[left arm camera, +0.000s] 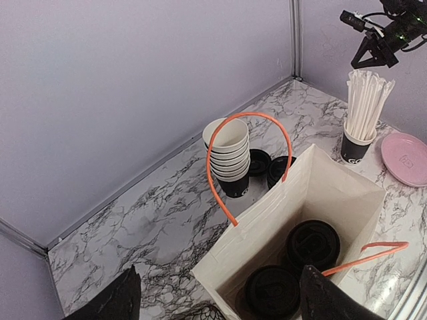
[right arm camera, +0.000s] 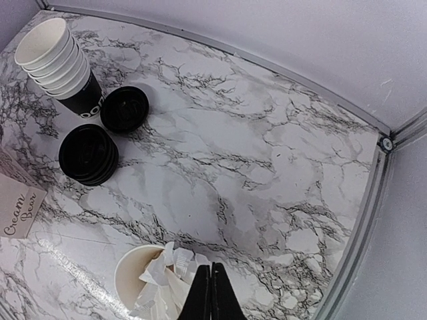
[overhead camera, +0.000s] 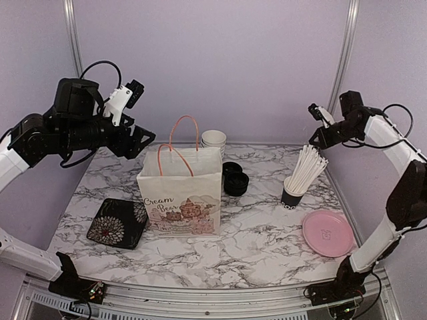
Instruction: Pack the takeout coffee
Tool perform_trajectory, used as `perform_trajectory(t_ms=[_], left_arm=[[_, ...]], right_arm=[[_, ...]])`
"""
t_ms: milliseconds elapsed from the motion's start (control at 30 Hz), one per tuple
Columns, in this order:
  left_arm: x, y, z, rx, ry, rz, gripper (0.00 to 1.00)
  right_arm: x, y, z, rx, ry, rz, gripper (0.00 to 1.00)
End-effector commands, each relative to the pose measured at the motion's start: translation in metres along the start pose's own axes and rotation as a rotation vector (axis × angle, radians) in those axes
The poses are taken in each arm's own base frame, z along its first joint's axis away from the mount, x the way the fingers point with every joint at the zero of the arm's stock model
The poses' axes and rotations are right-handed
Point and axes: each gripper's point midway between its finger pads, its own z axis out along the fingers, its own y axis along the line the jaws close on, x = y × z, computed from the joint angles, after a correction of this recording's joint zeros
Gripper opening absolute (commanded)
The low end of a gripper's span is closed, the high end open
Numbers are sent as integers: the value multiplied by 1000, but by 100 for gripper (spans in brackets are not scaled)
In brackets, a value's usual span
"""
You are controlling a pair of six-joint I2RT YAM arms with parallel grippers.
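Two grippers, left wide, right pinched on a straw

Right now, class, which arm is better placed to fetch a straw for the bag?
Right: the right gripper, shut on a straw, hangs above the others; the open left gripper is by the bag, farther from them.

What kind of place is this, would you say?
Likely a staged café takeout counter, not a real shop: a paper bag holding lidded coffee cups, a stack of empty cups and a cup of straws on a marble-look table.
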Motion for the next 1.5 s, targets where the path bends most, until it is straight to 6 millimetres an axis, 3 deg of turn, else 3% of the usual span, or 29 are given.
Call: perform_trajectory(t_ms=[0, 300, 400, 600, 733, 900, 1167, 1300, 1467], left_arm=[[-11, 4, -11, -11, -53, -15, 83], [-20, 7, -19, -16, -78, -24, 83], [-20, 11, -22, -34, -82, -28, 83], [-25, 29, -37, -117, -110, -60, 83], [-22, 45, -46, -203, -116, -70, 83], [-17, 56, -56, -261, -120, -86, 84], [-9, 61, -65, -287, -127, -114, 84], [-7, 61, -64, -284, -124, -125, 84], [-6, 59, -59, -280, -112, -111, 84]], right_arm=[[-41, 7, -58, 64, -145, -58, 0], [-70, 40, -138, 84, -327, -103, 0], [-82, 60, -168, 53, -410, -162, 0], [-107, 134, -234, -209, -616, -331, 0], [-113, 181, -256, -447, -693, -435, 0], [-121, 231, -262, -687, -729, -522, 0], [-138, 290, -255, -980, -710, -604, 0], [-161, 302, -238, -964, -725, -622, 0], [-196, 299, -208, -934, -757, -570, 0]])
